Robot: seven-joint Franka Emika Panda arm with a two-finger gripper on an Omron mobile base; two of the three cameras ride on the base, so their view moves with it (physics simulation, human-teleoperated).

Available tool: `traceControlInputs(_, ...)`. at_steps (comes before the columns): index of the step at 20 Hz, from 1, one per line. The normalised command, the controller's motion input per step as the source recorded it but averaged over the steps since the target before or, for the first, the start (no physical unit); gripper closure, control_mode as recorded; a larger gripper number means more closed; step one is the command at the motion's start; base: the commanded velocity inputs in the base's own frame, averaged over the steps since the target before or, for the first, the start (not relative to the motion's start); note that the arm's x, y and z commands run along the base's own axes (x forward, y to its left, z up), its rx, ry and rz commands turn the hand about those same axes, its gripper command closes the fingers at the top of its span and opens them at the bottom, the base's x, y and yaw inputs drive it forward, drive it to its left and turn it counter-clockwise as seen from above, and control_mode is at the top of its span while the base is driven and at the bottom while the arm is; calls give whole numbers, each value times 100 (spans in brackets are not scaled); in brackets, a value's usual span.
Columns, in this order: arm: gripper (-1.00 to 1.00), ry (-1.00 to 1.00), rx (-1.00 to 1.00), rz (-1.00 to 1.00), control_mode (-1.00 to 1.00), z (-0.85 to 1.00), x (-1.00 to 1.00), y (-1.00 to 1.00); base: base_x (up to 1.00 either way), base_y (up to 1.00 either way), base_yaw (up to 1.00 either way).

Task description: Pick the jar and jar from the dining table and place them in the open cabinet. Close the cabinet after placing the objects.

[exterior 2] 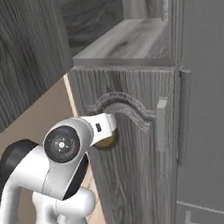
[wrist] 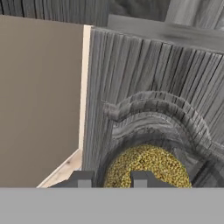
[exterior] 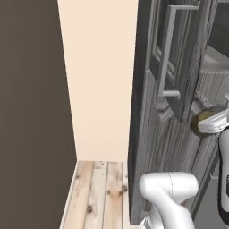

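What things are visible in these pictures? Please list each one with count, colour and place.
jar: one, clear glass with olive-yellow filling, in the pincer, against the lower cabinet door
cabinet: one, dark grey wood grain, tall, in front of the robot
upper door: one, dark grey, swung open to the left
shelf: one, grey, inside the open compartment
bar handle: one, silver, on the open door
floor: light wood planks, lower left
pincer: one, dark tips, shut on the jar

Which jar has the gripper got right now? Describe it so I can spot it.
Find the tall dark grey cabinet with its upper door swung open. In front of its closed lower arched door, below the open shelf, the gripper holds the jar: clear glass packed with olive-yellow grainy filling.
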Motion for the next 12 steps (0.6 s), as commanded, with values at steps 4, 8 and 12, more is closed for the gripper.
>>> traceControlInputs(4,100,0,0,0,100,0,0,0,55,0,19)
traceControlInputs(8,100,0,0,0,100,0,0,0,24,-20,20)
traceControlInputs(12,100,0,0,0,100,0,0,0,5,-38,17)
